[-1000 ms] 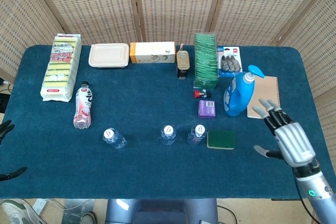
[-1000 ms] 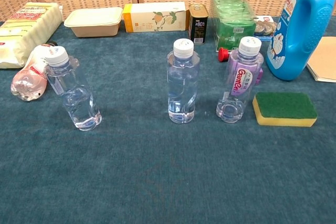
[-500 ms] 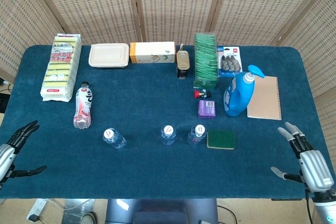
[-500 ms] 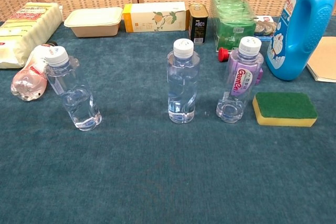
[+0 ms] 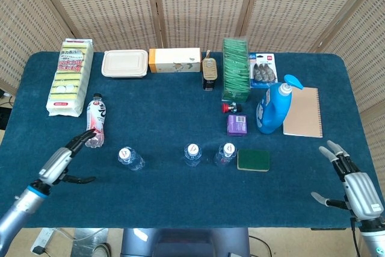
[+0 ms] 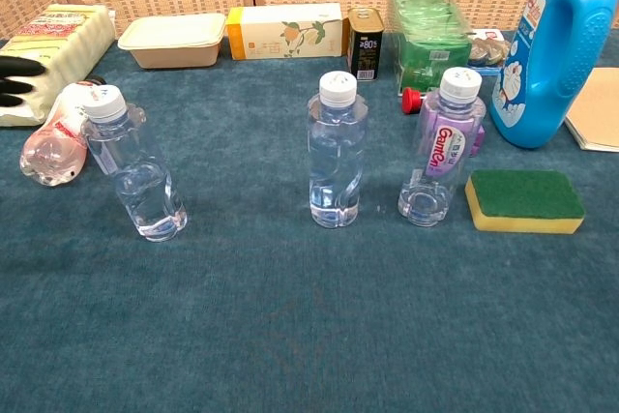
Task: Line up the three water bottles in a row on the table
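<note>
Three clear water bottles with white caps stand on the blue table: a left one leaning, a middle one, and a right one with a purple label. My left hand hovers open at the table's front left, short of the left bottle; only its dark fingertips show at the left edge of the chest view. My right hand is open at the front right corner, far from the bottles. Neither hand holds anything.
A pink drink bottle lies beside the left water bottle. A green sponge sits right of the purple-label bottle. A blue detergent jug, notebook, purple box, green packet stack and boxes line the back.
My left hand has come in from the front left corner toward the left bottle. My right hand dropped back from beside the notebook to the front right corner. The bottles have not moved.
</note>
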Robot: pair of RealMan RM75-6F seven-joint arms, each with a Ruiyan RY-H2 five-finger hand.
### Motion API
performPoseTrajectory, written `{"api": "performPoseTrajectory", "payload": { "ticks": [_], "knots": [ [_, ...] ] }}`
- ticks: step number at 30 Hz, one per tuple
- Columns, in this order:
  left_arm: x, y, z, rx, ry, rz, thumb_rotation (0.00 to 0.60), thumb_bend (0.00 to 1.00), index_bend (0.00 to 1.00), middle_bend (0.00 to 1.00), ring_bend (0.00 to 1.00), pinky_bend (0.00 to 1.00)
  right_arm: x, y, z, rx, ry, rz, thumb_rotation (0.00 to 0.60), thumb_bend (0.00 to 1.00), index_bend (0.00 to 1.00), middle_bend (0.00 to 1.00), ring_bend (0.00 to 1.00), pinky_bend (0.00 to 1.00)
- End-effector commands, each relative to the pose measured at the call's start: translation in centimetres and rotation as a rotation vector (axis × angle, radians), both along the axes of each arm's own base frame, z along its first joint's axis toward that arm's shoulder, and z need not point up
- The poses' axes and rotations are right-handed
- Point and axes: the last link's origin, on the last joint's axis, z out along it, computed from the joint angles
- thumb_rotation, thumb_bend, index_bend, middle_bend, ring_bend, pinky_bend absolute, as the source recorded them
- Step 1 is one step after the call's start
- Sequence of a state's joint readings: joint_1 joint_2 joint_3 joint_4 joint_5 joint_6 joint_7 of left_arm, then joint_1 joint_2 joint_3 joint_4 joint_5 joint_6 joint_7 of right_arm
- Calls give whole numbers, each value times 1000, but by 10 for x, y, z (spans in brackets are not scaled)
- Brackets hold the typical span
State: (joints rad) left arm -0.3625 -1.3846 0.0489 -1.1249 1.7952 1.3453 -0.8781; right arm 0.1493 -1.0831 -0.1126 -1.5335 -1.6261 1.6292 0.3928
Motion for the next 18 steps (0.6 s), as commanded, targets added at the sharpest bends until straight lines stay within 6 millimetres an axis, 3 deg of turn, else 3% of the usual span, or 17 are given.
{"api": "performPoseTrajectory", "payload": {
  "ticks": [1,3,6,13,15,18],
  "knots": [
    [18,14,-28,-51,-20,-14,600,80,0,0,0,43,0,1,1,-1,-2,2,600,0,99,8,0,223],
    [32,24,-49,-80,-51,-7,600,80,0,0,0,43,1,0,2,2,-5,10,600,0,99,7,0,223],
    [42,29,-64,-102,-55,-13,600,80,0,0,0,43,1,-1,3,3,-10,12,600,0,100,8,0,223],
    [61,35,-85,-151,-69,-33,600,108,0,0,0,47,1,-1,5,4,-16,14,600,0,101,8,0,223],
    [66,37,-91,-160,-69,-33,600,141,0,0,0,101,1,-1,6,3,-20,15,600,0,101,8,0,223],
    [73,40,-98,-146,-76,-32,600,197,30,60,42,278,0,-1,7,0,-25,13,600,0,101,8,0,223]
  ]
}}
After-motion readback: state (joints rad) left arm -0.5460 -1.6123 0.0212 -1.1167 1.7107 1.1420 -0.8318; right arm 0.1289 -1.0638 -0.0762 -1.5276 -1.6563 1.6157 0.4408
